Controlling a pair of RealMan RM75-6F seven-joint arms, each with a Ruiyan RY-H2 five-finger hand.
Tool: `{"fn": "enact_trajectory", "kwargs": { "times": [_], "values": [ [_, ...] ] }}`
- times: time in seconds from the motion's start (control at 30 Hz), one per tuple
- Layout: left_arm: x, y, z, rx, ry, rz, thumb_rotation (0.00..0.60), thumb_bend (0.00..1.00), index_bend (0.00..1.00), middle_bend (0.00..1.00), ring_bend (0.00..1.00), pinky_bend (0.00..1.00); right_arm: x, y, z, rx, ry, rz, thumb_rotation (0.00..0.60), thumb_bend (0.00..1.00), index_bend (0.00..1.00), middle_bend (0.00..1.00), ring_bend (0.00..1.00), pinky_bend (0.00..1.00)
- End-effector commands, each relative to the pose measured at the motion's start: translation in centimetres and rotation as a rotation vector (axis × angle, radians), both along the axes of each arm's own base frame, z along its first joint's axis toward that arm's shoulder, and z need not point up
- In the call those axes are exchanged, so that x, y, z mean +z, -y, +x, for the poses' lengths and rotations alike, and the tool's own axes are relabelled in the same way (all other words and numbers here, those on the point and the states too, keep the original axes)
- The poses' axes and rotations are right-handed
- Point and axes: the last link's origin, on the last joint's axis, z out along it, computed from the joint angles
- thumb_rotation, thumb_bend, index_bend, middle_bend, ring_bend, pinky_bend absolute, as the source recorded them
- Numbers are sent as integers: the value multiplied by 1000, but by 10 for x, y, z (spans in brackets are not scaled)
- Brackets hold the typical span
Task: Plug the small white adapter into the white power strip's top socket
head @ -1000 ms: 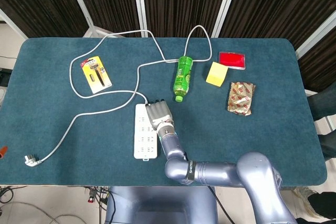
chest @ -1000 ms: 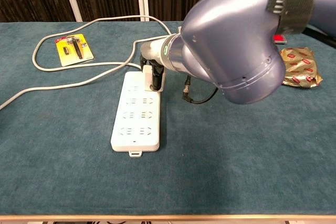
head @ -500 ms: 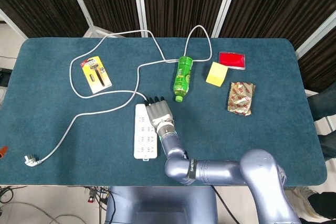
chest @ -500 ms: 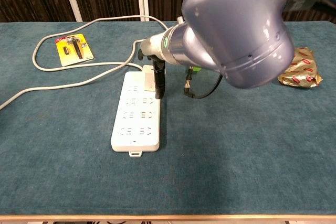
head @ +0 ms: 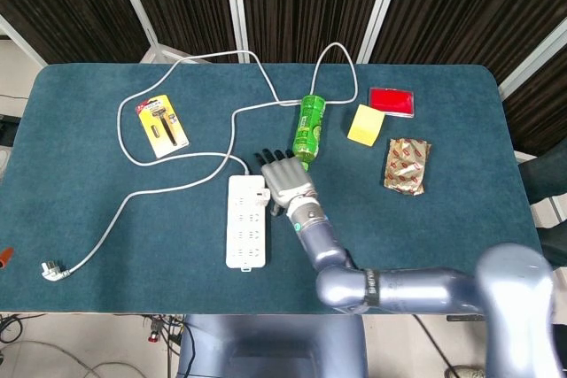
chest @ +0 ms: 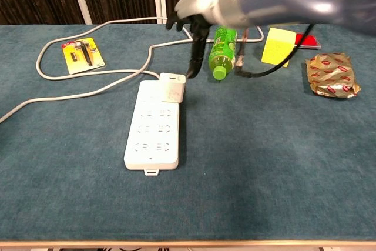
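Now that our right hand (chest: pixel 194 24) has lifted off with fingers spread and empty, we see the small white adapter (chest: pixel 172 86) left seated at the top end of the white power strip (chest: pixel 154 126), centre-left of frame; we judge the plugging done.

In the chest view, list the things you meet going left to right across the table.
Yellow razor pack → white power strip with the small white adapter at its far end → robot hand → green bottle → yellow block → gold foil packet.
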Motion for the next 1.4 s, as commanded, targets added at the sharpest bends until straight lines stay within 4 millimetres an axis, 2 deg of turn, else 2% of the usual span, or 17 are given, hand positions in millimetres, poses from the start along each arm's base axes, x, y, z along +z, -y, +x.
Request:
{"fn": "enact_trajectory", "kwargs": {
  "times": [0.03, 0.23, 0.4, 0.5, 0.63, 0.8, 1.0, 1.13, 1.4],
  "values": [
    [0, 1, 0, -3, 0, 0, 600, 100, 186, 0, 0, 0, 20, -1, -18, -8, 1, -32, 600, 226, 27, 166, 219, 139],
    [-1, 1, 1, -3, -2, -7, 600, 100, 187, 0, 0, 0, 30, 3, -36, -38, -14, -62, 600, 226, 212, 254, 293, 156],
    [-1, 1, 1, -4, -2, -5, 600, 100, 188, 0, 0, 0, 34, 6, -45, -59, -10, -70, 600, 230, 235, 355, 379, 196],
    [-2, 1, 1, -3, -4, -8, 600, 100, 189, 0, 0, 0, 34, 6, -47, -49, -16, -76, 600, 326, 235, 501, 508, 316],
    [-2, 1, 1, -4, -5, -10, 600, 100, 190, 0, 0, 0, 32, 4, -48, -46, -14, -73, 600, 519, 236, 677, 664, 567],
    [-2, 0, 1, 0, -6, -10, 600, 100, 193, 0, 0, 0, 30, 3, -50, -40, -46, -67, 600, 642, 236, 812, 774, 704],
    [-3, 0, 1, -1, -6, -15, 600, 100, 195, 0, 0, 0, 27, -9, -45, 0, -66, -40, 600, 806, 235, 883, 836, 782],
    [-3, 0, 1, -2, -7, -16, 600, 100, 195, 0, 0, 0, 24, -15, -39, 24, -76, -25, 600, 842, 236, 897, 843, 793],
    [-3, -1, 1, 1, -4, -18, 600, 100, 195, 0, 0, 0, 12, -18, -27, 33, -91, 7, 600, 845, 236, 898, 844, 795]
  ]
}}
